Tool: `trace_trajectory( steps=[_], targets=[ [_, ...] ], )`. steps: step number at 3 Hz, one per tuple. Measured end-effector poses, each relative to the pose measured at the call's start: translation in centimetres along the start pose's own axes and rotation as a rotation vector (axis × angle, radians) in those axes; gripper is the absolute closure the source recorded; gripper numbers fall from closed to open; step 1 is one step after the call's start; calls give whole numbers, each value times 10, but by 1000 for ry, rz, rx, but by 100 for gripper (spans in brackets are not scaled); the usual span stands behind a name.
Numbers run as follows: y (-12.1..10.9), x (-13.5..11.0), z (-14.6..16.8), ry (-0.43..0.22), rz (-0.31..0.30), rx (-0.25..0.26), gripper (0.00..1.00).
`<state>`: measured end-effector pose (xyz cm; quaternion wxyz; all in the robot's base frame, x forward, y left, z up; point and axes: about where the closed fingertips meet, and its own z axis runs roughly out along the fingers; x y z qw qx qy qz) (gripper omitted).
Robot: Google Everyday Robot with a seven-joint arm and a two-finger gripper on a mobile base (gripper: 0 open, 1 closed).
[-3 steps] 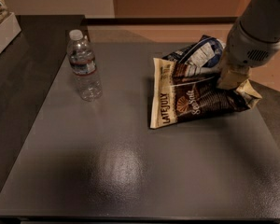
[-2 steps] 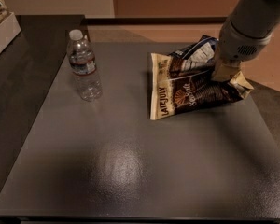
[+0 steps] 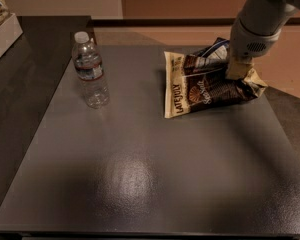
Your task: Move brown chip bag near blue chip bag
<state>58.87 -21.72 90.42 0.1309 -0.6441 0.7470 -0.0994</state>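
The brown chip bag, dark brown and cream with "LATE JULY" print, lies on the grey table at the right rear. The blue chip bag lies just behind it, touching it and partly covered by it, only its navy top and white label showing. My gripper comes down from the upper right onto the brown bag's right end, which is crumpled under it.
A clear water bottle with a white cap stands upright at the table's left rear. A light box sits on the dark counter at far left. The table's right edge runs close to the bags.
The brown bag and my gripper have shifted up and away, toward the table's rear, so the brown bag now overlaps more of the blue bag.
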Motion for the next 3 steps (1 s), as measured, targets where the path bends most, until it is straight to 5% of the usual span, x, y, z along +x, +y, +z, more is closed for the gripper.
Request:
trace_trajectory(
  steps=[2, 3],
  targets=[
    [0, -1, 2, 0, -3, 0, 0],
    [0, -1, 2, 0, -3, 0, 0]
  ],
)
